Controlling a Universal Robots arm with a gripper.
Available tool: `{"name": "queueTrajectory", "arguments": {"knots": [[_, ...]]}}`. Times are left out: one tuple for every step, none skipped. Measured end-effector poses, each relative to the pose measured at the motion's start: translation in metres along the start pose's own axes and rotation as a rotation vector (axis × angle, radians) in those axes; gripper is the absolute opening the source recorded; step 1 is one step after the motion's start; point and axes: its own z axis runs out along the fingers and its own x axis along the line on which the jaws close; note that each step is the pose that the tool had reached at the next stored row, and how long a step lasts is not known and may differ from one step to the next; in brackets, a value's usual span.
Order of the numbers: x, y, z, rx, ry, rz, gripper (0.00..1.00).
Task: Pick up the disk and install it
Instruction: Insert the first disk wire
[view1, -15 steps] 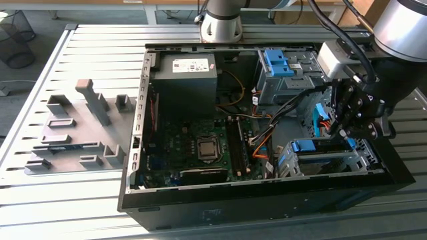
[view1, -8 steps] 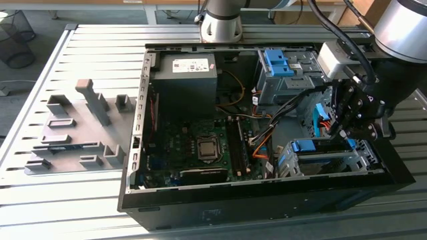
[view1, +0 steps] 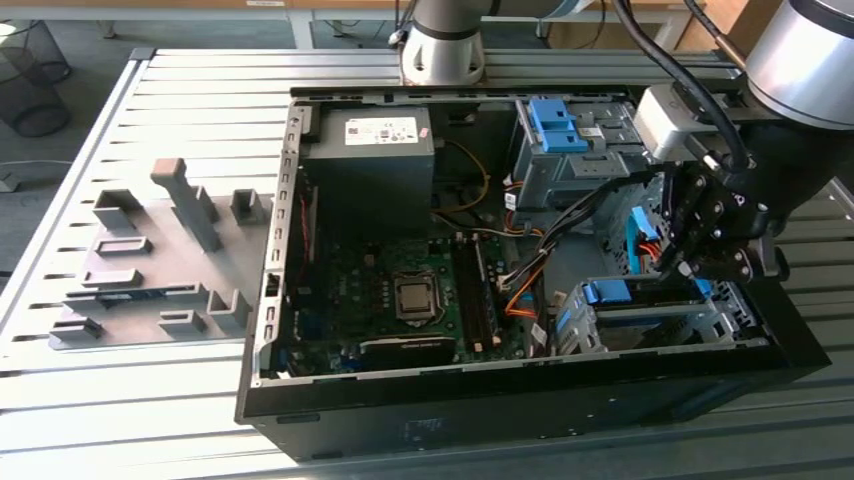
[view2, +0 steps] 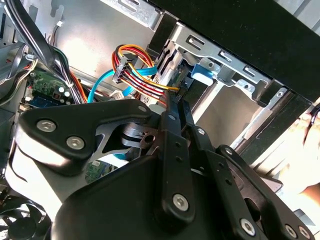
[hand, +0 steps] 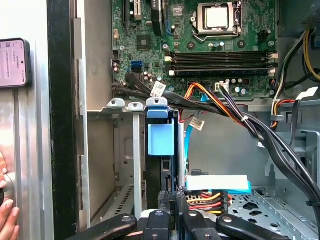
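Exterior view: gripper (view1: 703, 262) low over the drive cage (view1: 654, 325) at the open computer case (view1: 534, 395), near the exterior view's right; disk (view1: 638, 292) seated in that cage, blue rail up.
Second wrist view: fingers (view2: 172, 127) pressed together, nothing between.
First wrist view: blue-railed disk (hand: 161, 140) upright in the cage slot, just beside the fingertips (hand: 167, 200).

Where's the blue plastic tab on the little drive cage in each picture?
Exterior view: the blue plastic tab sits on top of the grey drive cage, toward the exterior view's right.
Second wrist view: the tab pokes out of the cage's metal frame.
First wrist view: the tab stands at the cage's open end, on the motherboard side.
Shared landmark: the red-and-yellow wire bundle running close by.
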Motion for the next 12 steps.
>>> {"name": "queueTrajectory", "arguments": {"knots": [[0.0001,0.0000,0.0002,0.0000,0.0000,0.000,0.16],[0.0002,0.0000,0.0004,0.0000,0.0000,0.000,0.16],[0.0003,0.0000,0.0006,0.0000,-0.0001,0.000,0.16],[0.0004,0.0000,0.0009,0.0000,-0.0001,0.000,0.16],[0.0005,0.0000,0.0013,0.0000,-0.0004,0.000,0.16],[0.0007,0.0000,0.0016,0.0000,-0.0004,0.000,0.16],[0.0008,0.0000,0.0018,-0.0001,-0.0005,0.000,0.16],[0.0009,0.0000,0.0021,-0.0002,-0.0007,0.000,0.16],[0.0010,0.0000,0.0025,-0.0004,-0.0012,0.000,0.16],[0.0012,0.0000,0.0028,-0.0006,-0.0014,0.000,0.16],[0.0014,0.0000,0.0030,-0.0008,-0.0018,0.000,0.16],[0.0017,0.0000,0.0030,-0.0012,-0.0022,0.000,0.16]]}}
